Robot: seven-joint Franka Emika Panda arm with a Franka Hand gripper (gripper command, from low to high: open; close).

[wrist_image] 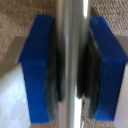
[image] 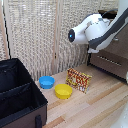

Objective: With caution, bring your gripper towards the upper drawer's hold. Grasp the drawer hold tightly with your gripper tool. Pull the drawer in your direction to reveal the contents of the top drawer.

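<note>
The gripper (wrist_image: 70, 65) is clamped tight on the drawer hold (wrist_image: 70, 30), up at the dresser on the exterior view's right; reaching and grasping look finished; pulling the top drawer (image: 121, 46) open remains.
</note>
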